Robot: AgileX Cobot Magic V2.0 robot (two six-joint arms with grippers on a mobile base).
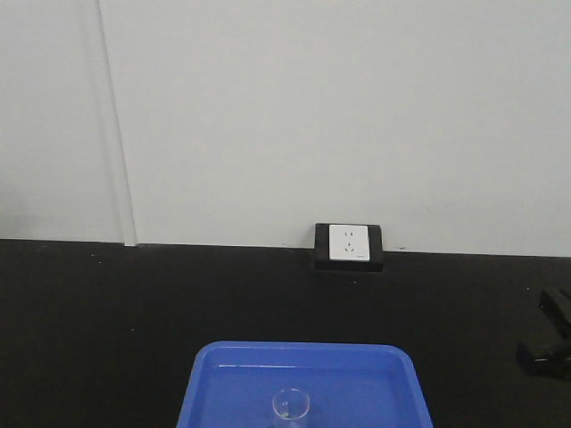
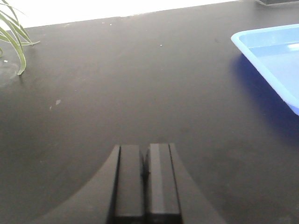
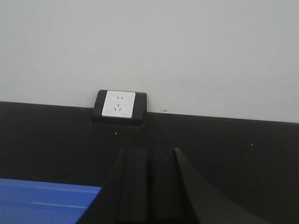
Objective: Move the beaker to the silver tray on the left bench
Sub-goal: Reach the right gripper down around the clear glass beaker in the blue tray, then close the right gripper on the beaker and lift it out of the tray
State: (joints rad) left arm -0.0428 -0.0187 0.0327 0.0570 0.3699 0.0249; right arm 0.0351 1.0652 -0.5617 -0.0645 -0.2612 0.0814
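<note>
The beaker (image 1: 291,407) stands upright in the blue tray (image 1: 223,379), near the middle of it. It is clear and looks empty, and the bottom edge of the front view cuts off its lower part. The tray rests on the black counter (image 1: 107,312), which runs back to a white wall (image 1: 312,107). A socket (image 1: 348,243) sits where counter meets wall, behind the tray.

The left gripper (image 2: 145,153) is over bare counter, its fingers pressed together with nothing between them. The tray's corner lies well off to its right, and green leaves (image 2: 11,37) show at the far left of its view. The right gripper (image 3: 148,156) is likewise closed and empty. It points toward the wall and socket, with the tray's edge at its lower left. Neither gripper touches the beaker.
</note>
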